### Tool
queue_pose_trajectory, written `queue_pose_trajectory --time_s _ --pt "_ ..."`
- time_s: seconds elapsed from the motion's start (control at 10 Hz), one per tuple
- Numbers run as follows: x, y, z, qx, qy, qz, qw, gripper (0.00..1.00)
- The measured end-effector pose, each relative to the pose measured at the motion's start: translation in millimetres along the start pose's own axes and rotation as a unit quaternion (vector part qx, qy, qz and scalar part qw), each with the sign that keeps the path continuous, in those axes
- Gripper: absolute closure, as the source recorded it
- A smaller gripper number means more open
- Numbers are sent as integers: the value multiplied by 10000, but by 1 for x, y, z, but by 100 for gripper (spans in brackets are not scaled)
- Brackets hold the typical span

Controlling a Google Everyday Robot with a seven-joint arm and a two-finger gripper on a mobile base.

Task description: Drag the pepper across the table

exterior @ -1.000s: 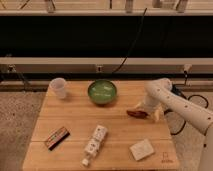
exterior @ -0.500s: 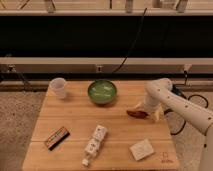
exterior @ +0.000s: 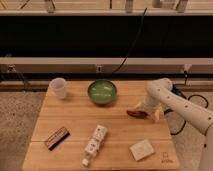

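The pepper is a small dark reddish-brown tapered piece lying on the light wooden table, right of centre, below and right of the green bowl. My gripper comes down from the white arm at the table's right side and sits at the pepper's right end, touching or nearly touching it. The arm's wrist hides part of the gripper.
A clear plastic cup stands at the far left corner. A flat dark box with a red edge lies at the front left. A white bottle lies at the front centre. A white packet lies at the front right, near a small dark logo.
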State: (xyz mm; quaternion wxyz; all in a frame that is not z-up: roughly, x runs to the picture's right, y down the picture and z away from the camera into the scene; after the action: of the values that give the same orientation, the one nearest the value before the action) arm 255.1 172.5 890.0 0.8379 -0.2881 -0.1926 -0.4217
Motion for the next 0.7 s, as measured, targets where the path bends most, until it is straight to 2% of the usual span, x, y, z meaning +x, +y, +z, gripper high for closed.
queue_pose_trajectory --time_s 0.4,0.5,0.7 --pt "-1 0 0 -11 -3 -11 10000 20" --pt "-4 0 -3 -122 -2 -41 9999 20" --pt "-18 -15 -22 -461 23 -242 9986 20"
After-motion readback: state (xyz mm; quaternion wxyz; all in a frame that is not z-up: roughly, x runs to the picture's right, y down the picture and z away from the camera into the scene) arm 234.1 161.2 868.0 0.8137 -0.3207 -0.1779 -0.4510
